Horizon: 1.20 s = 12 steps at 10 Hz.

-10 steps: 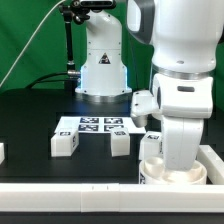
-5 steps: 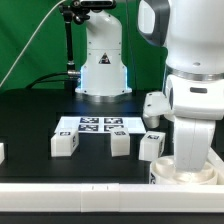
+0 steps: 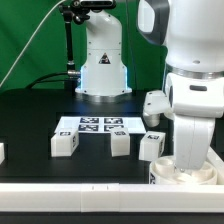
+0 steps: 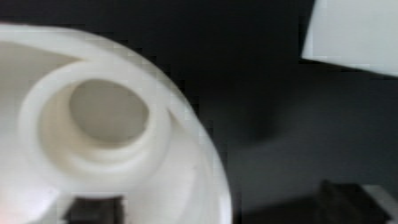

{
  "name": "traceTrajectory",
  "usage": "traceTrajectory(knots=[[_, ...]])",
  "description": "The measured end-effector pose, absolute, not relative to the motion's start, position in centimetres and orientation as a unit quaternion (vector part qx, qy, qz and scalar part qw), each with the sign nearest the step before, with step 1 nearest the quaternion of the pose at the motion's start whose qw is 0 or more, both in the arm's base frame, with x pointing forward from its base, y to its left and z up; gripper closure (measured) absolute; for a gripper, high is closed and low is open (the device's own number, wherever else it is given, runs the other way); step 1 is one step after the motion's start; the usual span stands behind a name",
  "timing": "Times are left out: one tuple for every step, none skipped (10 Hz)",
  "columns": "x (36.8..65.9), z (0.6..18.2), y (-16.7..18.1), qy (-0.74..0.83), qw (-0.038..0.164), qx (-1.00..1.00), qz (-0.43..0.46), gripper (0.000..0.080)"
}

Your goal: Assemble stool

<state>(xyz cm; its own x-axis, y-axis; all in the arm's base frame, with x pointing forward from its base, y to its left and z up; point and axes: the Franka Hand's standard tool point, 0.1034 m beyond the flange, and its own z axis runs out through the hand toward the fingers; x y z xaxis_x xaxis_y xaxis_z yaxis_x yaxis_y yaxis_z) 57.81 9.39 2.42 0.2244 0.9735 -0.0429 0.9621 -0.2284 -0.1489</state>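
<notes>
Seat (image 3: 186, 172) lies at the exterior view's right, just beside the rail (image 3: 70, 190), probably braced there for fitting. My gripper (image 4: 228, 206) is low over its rim; it is opening, not clamped. Legs (image 3: 65, 143) stand near the marker board (image 3: 97, 125).

- A black matte table top (image 3: 30, 118) carries everything.
- A thin flat white marker board (image 3: 97, 125) lies near its middle, in front of the white robot base (image 3: 103, 75).
- A short white tagged plastic block leg (image 3: 64, 143) sits at the board's near corner on the exterior view's left.
- A second block leg (image 3: 120, 143) sits just before the board.
- A third block leg (image 3: 150, 148) sits just beside the thick round white plastic seat (image 3: 165, 174), which is partly hidden.
- A long white border rail (image 3: 70, 190) runs along the near edge.
</notes>
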Motion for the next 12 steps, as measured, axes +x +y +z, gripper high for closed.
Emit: traceTrajectory(knots=[[58.0,3.1,9.4,-0.616,0.042,-0.785,0.061,0.0212],[58.2,4.1,9.3,-0.614,0.039,-0.786,0.060,0.0163],[58.3,5.1,8.8,-0.612,0.038,-0.787,0.064,0.0152],[58.4,5.9,8.4,-0.610,0.037,-0.789,0.065,0.0152],[58.4,6.7,7.3,-0.618,0.035,-0.782,0.064,0.0151],[57.9,7.3,5.6,-0.621,0.035,-0.780,0.066,0.0151],[57.4,7.4,4.4,-0.616,0.035,-0.784,0.065,0.0151],[56.1,6.9,3.2,-0.614,0.038,-0.786,0.067,0.0151],[55.3,6.6,2.5,-0.609,0.042,-0.789,0.073,0.0151],[55.5,6.6,2.8,-0.604,0.041,-0.793,0.072,0.0151],[55.5,6.6,2.8,-0.599,0.041,-0.796,0.072,0.0151],[55.5,6.6,2.7,-0.596,0.041,-0.798,0.073,0.0151]])
